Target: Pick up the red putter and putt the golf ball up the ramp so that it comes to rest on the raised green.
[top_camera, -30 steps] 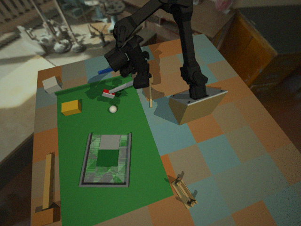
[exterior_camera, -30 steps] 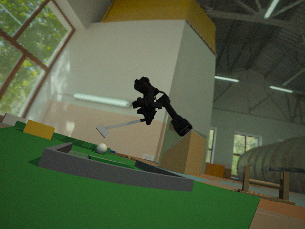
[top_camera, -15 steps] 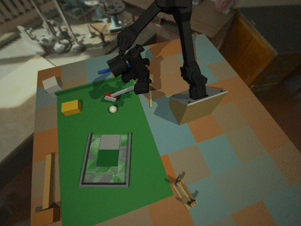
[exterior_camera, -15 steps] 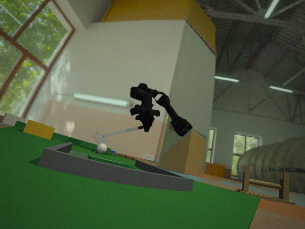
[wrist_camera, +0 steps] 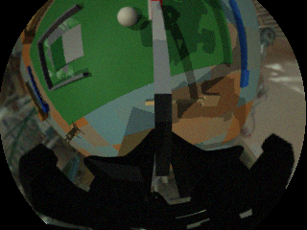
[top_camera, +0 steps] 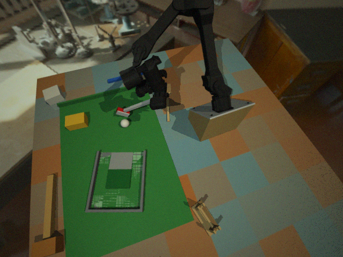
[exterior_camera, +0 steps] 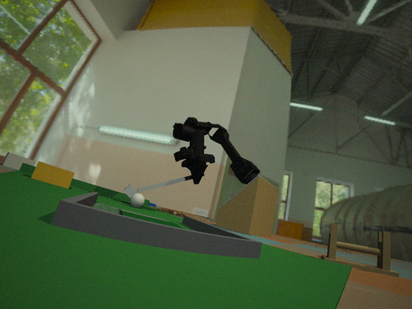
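Green putting mat (top_camera: 83, 155) under gripper (top_camera: 158, 103) clamped on stiff, light red putter (top_camera: 133, 107) at shaft end, head just behind golf ball (top_camera: 125, 122), which likely rolls easily

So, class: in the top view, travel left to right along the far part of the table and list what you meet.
grey block → yellow block → golf ball → gripper holding the red putter → thin wooden stick → arm's base block

A tall white wall (exterior_camera: 172, 83) with a yellow top band, a large wood-framed window (exterior_camera: 29, 76), ceiling strip lights (exterior_camera: 306, 106).
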`<state>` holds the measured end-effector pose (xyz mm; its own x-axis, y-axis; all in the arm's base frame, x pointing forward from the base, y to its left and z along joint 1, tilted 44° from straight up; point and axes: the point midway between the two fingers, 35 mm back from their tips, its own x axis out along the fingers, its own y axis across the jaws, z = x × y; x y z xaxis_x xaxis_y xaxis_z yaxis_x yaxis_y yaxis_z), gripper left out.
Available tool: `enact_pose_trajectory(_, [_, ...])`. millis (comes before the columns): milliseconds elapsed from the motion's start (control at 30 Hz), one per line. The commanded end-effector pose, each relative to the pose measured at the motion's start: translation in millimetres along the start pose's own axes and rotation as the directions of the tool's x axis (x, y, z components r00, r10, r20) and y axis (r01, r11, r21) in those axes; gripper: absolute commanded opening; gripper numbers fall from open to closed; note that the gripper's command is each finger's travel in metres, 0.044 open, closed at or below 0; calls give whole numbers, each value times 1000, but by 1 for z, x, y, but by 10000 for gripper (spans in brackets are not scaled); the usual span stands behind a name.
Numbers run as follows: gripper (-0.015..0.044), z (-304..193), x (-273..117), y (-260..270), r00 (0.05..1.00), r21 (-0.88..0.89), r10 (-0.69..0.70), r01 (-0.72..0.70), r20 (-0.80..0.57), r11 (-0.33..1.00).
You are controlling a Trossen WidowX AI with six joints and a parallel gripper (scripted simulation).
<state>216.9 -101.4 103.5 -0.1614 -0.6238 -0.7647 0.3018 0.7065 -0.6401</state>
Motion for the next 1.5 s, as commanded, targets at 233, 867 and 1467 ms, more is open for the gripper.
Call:
enact_pose_trajectory(233, [0,0,1,0,1000,0,0,0,0,1000])
enact_pose_trajectory(867, [0,1,6,-26,1000,-2,-4,4,-6,1000])
enact_pose_trajectory(1467, [0,-3,-5,109,1000,-8,3,-3,2,1000])
